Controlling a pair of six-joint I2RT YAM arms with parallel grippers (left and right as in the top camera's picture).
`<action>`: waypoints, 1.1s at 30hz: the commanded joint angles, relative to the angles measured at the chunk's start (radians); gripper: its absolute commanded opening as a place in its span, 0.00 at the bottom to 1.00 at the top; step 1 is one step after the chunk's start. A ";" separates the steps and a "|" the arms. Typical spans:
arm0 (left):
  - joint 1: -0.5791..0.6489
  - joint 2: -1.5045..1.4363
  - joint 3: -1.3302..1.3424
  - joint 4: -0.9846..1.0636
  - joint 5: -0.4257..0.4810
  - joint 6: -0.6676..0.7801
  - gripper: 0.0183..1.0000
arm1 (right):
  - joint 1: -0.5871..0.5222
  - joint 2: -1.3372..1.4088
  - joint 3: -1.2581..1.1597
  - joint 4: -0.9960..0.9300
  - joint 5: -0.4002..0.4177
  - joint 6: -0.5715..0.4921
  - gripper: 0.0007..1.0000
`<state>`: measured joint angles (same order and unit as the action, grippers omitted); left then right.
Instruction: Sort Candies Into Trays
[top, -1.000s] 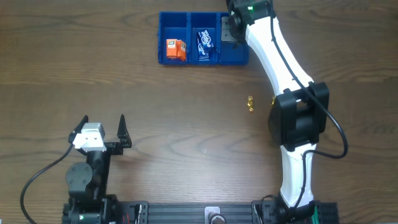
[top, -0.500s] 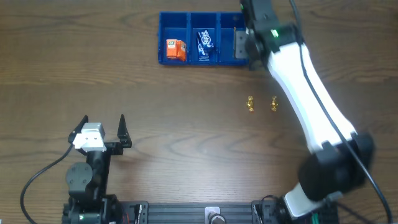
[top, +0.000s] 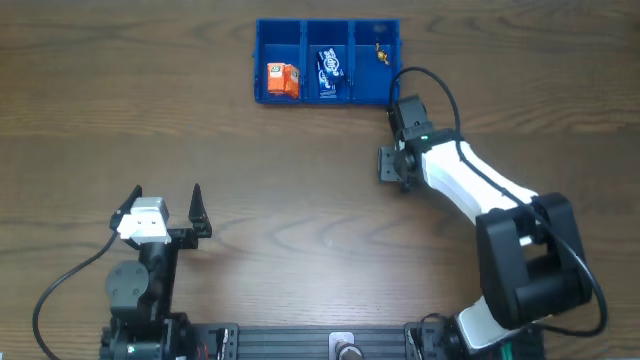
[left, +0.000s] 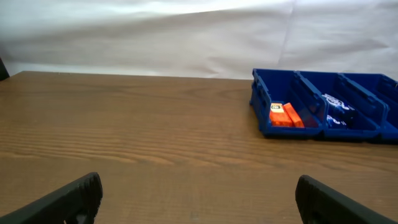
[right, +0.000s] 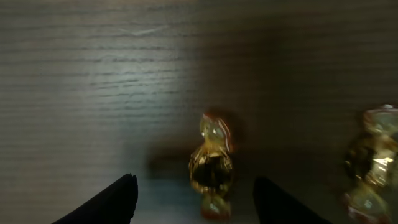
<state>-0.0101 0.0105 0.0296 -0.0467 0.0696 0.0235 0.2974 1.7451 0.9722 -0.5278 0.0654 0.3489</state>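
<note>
A blue three-compartment tray (top: 320, 100) stands at the far middle of the table. An orange candy (top: 281, 80) lies in its left compartment, a blue candy (top: 330, 65) in the middle one and a gold candy (top: 381, 55) in the right one. My right gripper (top: 393, 165) is low over the table in front of the tray's right end. In the right wrist view it (right: 196, 199) stands open around a gold-wrapped candy (right: 212, 165), and a second gold candy (right: 372, 162) lies beside it. My left gripper (top: 168, 205) is open and holds nothing at the near left.
The left wrist view looks across bare wood to the tray (left: 292, 132), with the orange candy (left: 283, 115) and the blue candy (left: 339, 112) inside. A black cable loops above the right arm's wrist (top: 430, 80).
My right gripper left the tray's right compartment, swung back toward me and came down over the two gold candies. A gold candy now lies in that compartment. The left arm stayed still.
</note>
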 joint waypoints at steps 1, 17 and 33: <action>0.004 -0.006 -0.025 -0.026 0.009 0.003 1.00 | -0.025 0.038 -0.003 0.027 0.003 0.013 0.63; 0.004 -0.006 -0.025 -0.026 0.009 0.003 1.00 | -0.029 0.051 -0.003 0.042 0.011 0.014 0.16; 0.004 -0.006 -0.025 -0.026 0.009 0.003 1.00 | 0.034 0.099 0.844 -0.320 0.084 -0.069 0.12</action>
<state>-0.0101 0.0101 0.0296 -0.0467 0.0692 0.0235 0.3477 1.6779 1.6592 -0.8074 0.1070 0.3210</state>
